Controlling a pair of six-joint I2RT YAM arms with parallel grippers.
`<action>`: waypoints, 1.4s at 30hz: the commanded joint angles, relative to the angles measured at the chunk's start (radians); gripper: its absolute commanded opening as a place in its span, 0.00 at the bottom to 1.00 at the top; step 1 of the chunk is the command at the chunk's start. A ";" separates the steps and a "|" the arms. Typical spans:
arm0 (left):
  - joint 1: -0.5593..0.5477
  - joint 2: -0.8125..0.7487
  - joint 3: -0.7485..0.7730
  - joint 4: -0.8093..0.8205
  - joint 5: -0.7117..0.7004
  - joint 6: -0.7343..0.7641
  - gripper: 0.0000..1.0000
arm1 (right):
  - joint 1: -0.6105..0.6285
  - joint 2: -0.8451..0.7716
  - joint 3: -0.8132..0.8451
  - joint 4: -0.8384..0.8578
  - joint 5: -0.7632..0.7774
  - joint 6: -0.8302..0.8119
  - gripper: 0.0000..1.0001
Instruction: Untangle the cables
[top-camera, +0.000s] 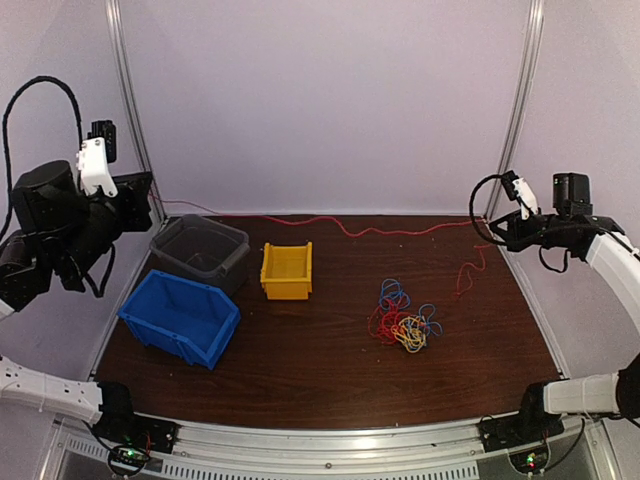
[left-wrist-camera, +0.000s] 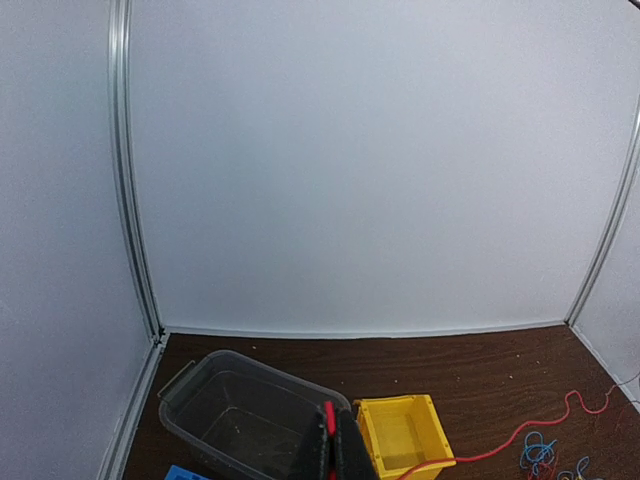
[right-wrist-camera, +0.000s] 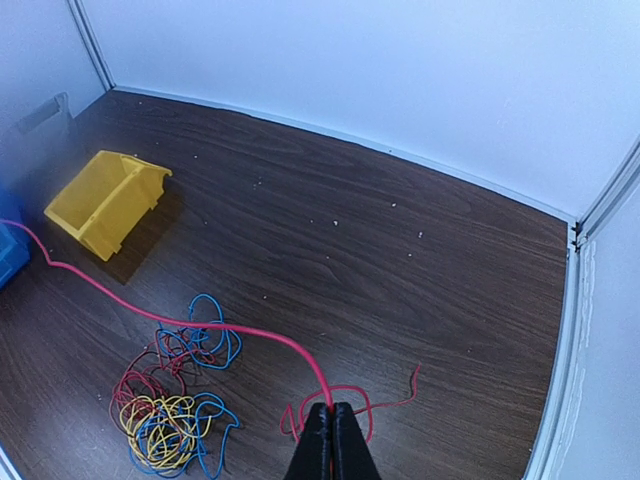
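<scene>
1 red cable (top-camera: 400, 232) clamped: left gripper (left-wrist-camera: 336, 430) 9 o'clock, right gripper (right-wrist-camera: 330, 415) 3 o'clock; likely limp, light, snaggy; grip near ends.

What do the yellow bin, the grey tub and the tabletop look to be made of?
Yellow bin: opaque moulded plastic, likely; uniform colour, slight sheen. Grey tub: translucent plastic; its floor shows through the walls. Tabletop: dark wood-grain surface, maybe laminate; streaked grain visible.

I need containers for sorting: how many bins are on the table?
3: a blue bin front left, a grey bin behind it, a yellow bin right of the grey one.
</scene>
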 joint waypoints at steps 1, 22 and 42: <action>0.004 -0.039 0.054 -0.038 -0.080 0.029 0.00 | -0.023 0.020 0.008 0.007 0.041 -0.009 0.00; 0.003 0.155 -0.120 0.262 0.254 0.005 0.00 | -0.019 0.206 0.019 -0.213 -0.051 -0.239 0.37; 0.004 0.272 -0.013 0.351 0.403 0.094 0.00 | 0.197 0.553 0.230 -0.094 -0.030 -0.175 0.34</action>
